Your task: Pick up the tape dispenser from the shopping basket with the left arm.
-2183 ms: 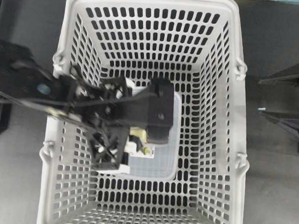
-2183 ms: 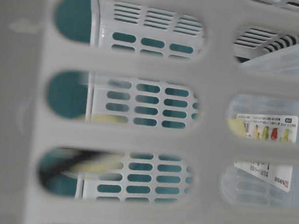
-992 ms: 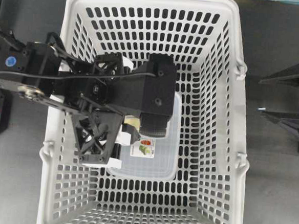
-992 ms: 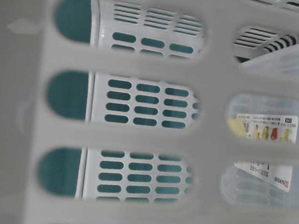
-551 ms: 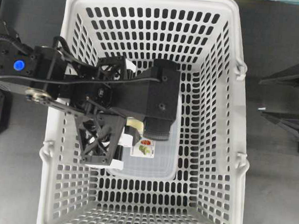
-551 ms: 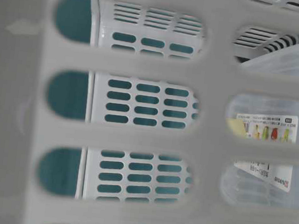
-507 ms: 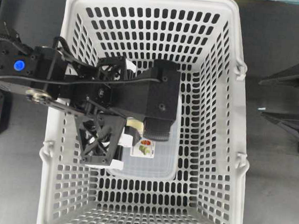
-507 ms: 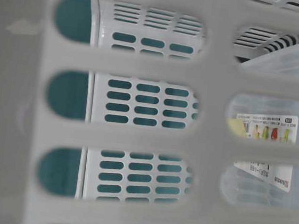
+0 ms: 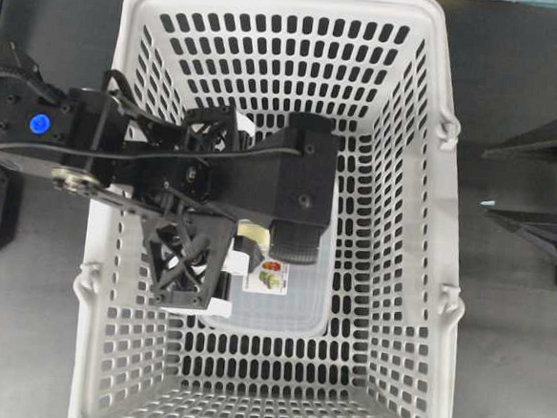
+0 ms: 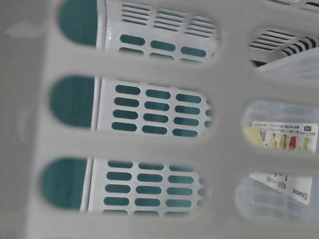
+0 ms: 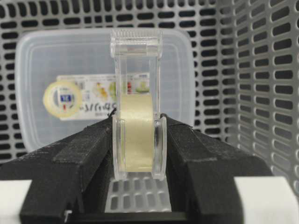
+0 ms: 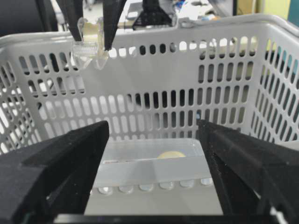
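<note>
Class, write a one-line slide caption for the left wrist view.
Left gripper holds clear tape dispenser above lidded container in basket.

Open room above shopping basket (image 9: pixel 430 229)

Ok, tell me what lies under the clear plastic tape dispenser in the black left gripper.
A translucent rectangular plastic box with a white label, lying on the light-grey slotted basket floor. The dispenser hides the label's right side and part of the lid.
</note>
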Action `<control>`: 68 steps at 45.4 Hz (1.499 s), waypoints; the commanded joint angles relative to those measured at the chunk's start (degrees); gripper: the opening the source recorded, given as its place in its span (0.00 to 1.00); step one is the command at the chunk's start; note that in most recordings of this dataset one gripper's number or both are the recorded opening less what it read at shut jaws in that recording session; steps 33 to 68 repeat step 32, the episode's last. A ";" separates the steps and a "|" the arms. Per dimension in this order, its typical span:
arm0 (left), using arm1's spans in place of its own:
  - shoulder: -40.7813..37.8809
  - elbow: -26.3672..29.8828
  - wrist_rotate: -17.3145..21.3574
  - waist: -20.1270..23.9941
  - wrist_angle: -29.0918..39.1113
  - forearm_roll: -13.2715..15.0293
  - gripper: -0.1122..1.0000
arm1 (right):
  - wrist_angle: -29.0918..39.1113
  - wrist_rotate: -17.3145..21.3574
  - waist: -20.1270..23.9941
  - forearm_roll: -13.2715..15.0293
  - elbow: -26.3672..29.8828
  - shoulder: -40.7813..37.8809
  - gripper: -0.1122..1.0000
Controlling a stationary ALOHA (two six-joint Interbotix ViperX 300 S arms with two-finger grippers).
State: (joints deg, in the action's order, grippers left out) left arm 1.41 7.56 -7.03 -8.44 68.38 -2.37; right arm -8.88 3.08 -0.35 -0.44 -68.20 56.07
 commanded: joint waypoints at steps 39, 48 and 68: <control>0.35 0.53 -0.18 -0.70 -0.35 -0.18 0.36 | 4.83 0.09 -0.97 -0.18 0.35 0.09 0.77; 0.35 0.53 -0.18 -0.70 -0.35 -0.18 0.36 | 4.83 0.09 -0.97 -0.18 0.35 0.09 0.77; 0.35 0.53 -0.18 -0.70 -0.35 -0.18 0.36 | 4.83 0.09 -0.97 -0.18 0.35 0.09 0.77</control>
